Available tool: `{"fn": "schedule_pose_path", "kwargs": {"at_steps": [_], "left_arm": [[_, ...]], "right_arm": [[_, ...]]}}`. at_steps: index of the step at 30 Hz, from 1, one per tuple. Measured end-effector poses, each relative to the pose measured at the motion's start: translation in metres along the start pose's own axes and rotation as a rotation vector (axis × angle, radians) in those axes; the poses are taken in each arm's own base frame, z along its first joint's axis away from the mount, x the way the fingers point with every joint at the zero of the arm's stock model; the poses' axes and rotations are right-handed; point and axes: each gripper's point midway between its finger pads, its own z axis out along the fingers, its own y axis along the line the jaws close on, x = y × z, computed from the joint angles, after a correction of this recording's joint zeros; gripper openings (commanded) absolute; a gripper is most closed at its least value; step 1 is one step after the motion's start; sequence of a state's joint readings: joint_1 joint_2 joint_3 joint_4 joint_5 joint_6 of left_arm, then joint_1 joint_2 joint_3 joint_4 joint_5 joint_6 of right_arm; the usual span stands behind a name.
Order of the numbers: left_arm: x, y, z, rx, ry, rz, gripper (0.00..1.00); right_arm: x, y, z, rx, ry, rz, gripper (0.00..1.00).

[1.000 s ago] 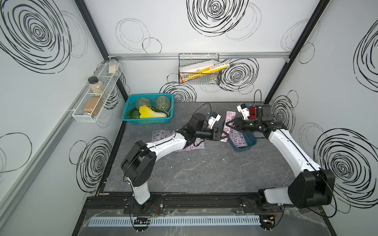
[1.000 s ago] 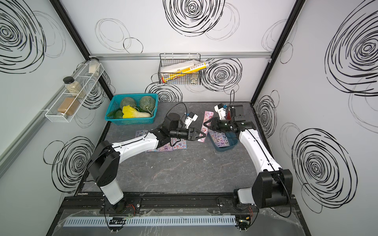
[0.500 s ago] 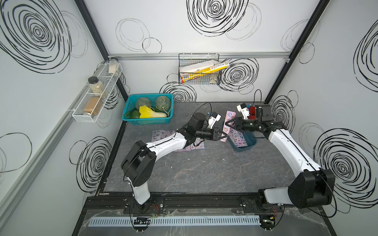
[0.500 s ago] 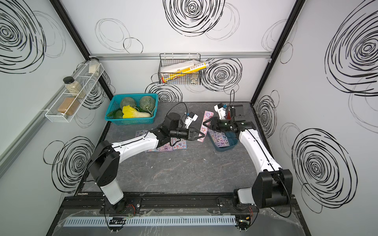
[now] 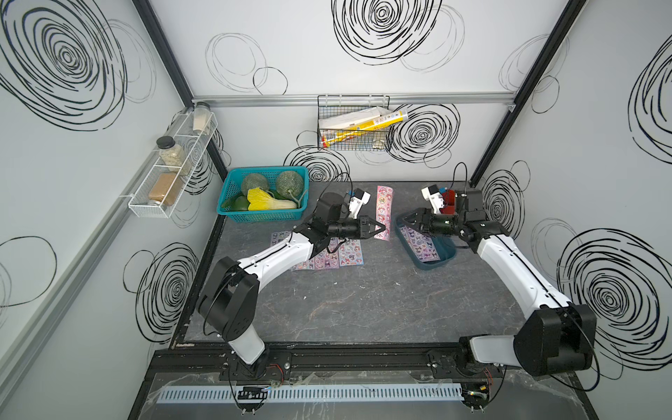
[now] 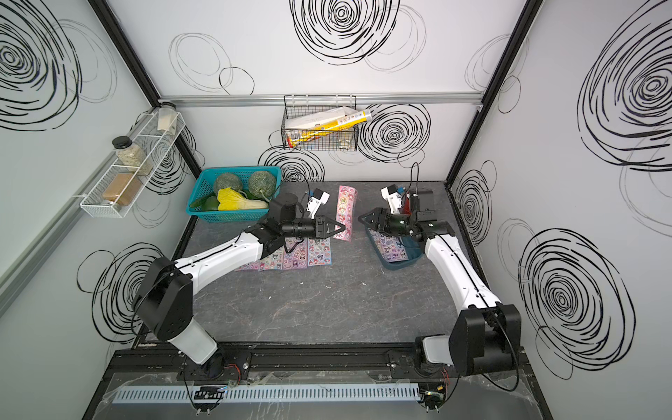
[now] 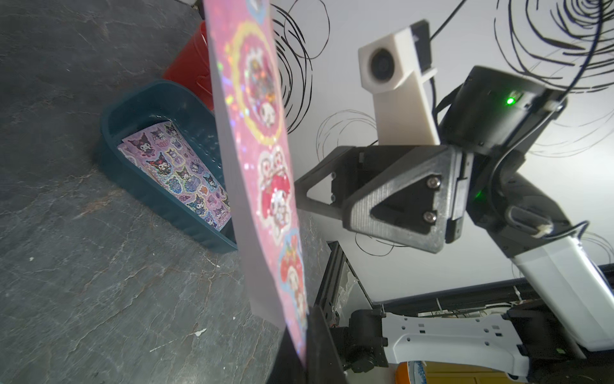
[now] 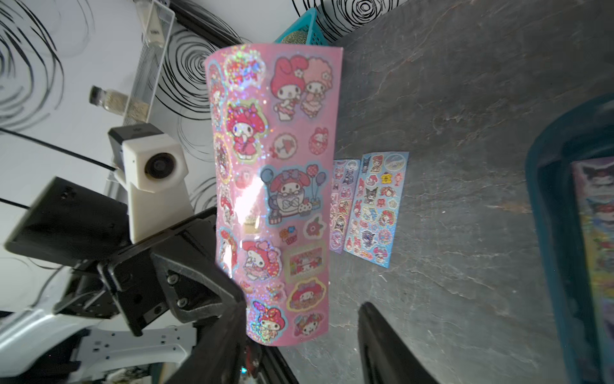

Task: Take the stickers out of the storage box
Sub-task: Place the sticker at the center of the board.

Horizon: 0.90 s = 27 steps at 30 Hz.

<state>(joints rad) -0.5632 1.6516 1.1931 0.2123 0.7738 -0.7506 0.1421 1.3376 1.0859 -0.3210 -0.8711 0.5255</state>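
A pink sticker sheet (image 5: 384, 209) (image 6: 345, 209) stands on edge in the air between the two arms. My left gripper (image 5: 382, 230) (image 6: 342, 229) (image 7: 299, 352) is shut on one end of it (image 7: 262, 166). My right gripper (image 5: 403, 219) (image 6: 363, 220) (image 8: 299, 309) is open, its fingers apart and empty, clear to the right of the sheet. Below the right arm sits the dark teal storage box (image 5: 429, 263) (image 6: 400, 265) (image 7: 172, 209) with a lilac sticker sheet (image 5: 422, 244) (image 7: 176, 169) lying in it. Several stickers (image 5: 334, 254) (image 6: 291, 256) (image 8: 368, 206) lie flat on the table under the left arm.
A bright-blue lattice basket (image 5: 263, 218) with melons and greens stands at the back left. A red cup (image 5: 449, 202) is behind the right wrist. A wire basket (image 5: 352, 127) hangs on the back wall and a jar shelf (image 5: 171, 171) on the left wall.
My left gripper has shut on the pink sheet, and my right gripper has opened and let it go. My left arm has moved to the left; my right arm has barely shifted.
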Motion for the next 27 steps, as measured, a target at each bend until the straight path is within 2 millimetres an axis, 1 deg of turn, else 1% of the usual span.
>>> {"fn": "schedule_pose_path", "kwargs": {"at_steps": [3, 6, 9, 14, 19, 21, 27], "left_arm": [[-0.005, -0.002, -0.008, 0.008, -0.012, -0.016, 0.0], [-0.01, -0.008, -0.012, 0.03, -0.019, -0.025, 0.0], [-0.01, -0.016, -0.013, 0.06, -0.014, -0.034, 0.0], [-0.007, -0.026, -0.012, 0.091, 0.003, -0.048, 0.0], [-0.007, -0.042, -0.007, 0.122, 0.017, -0.031, 0.0], [-0.005, -0.045, -0.006, 0.131, 0.023, -0.027, 0.0], [-0.003, -0.043, -0.006, 0.121, 0.033, -0.033, 0.0]], "right_arm": [[0.007, 0.0, 0.005, -0.057, 0.012, 0.036, 0.9], [0.008, 0.006, 0.006, -0.114, 0.018, 0.054, 0.96], [0.006, 0.015, 0.006, -0.172, 0.014, 0.052, 0.98], [0.006, 0.029, 0.006, -0.245, 0.013, 0.061, 0.99], [0.004, 0.049, 0.007, -0.308, 0.02, 0.039, 0.94], [0.004, 0.054, 0.007, -0.324, 0.024, 0.032, 0.92], [0.003, 0.061, 0.006, -0.345, 0.025, 0.024, 0.88]]}}
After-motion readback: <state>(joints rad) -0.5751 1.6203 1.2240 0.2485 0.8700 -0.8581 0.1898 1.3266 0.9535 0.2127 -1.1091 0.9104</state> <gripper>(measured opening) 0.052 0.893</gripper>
